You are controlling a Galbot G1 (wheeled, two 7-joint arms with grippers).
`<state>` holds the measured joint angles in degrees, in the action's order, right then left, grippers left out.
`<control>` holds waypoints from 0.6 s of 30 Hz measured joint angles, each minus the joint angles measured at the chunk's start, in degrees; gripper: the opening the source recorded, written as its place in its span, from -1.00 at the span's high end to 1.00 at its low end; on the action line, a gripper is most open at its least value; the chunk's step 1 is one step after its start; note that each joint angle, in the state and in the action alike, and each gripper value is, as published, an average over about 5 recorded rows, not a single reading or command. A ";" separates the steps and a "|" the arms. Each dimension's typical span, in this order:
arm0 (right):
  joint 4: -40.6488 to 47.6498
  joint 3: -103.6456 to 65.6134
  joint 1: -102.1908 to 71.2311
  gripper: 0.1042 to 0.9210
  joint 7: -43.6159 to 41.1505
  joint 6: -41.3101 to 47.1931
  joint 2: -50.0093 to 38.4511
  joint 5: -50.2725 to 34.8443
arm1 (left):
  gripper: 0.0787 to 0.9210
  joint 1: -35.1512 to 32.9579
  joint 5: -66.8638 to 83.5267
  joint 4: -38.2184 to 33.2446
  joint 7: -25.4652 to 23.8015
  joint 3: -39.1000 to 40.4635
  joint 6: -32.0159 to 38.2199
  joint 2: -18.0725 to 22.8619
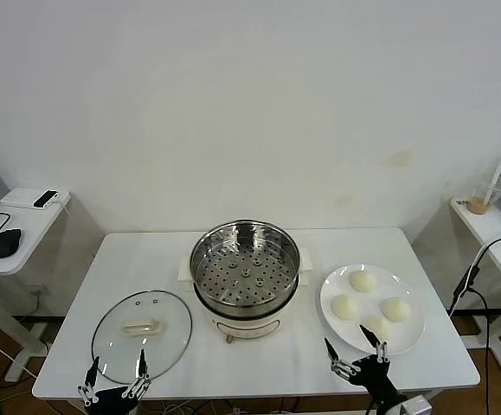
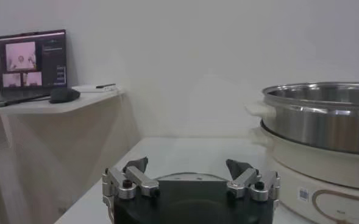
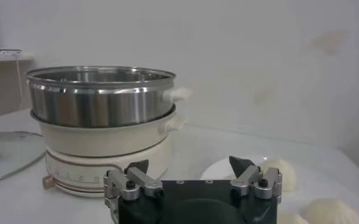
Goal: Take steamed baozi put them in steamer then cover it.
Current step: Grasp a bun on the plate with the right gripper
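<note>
Nothing's started yet: four baozi sit on the plate right of the empty steamer. Right gripper and left gripper both hang wide open, holding nothing. Next I'd reach for a bun.

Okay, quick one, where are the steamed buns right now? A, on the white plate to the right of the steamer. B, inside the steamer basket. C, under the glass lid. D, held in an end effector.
A: all four steamed baozi sit on the white plate beside the steamer, whose basket holds nothing.
</note>
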<state>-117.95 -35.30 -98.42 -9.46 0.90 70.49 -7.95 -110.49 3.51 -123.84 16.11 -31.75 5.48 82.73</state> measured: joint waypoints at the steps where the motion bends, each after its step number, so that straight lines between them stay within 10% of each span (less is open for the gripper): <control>1: 0.09 -0.20 0.20 -0.76 -0.01 0.07 -0.16 0.51 | -0.77 -0.02 -0.16 -0.15 0.05 -0.07 -0.25 0.00; 18: 9.14 -4.78 17.34 -0.76 -11.42 6.04 -13.51 24.96 | -0.77 0.39 -7.84 -1.30 -2.53 -2.68 -3.74 0.69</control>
<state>-108.81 -40.08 -81.08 -20.88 6.93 56.97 17.01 -110.10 -4.33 -125.14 13.58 -34.42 1.74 83.42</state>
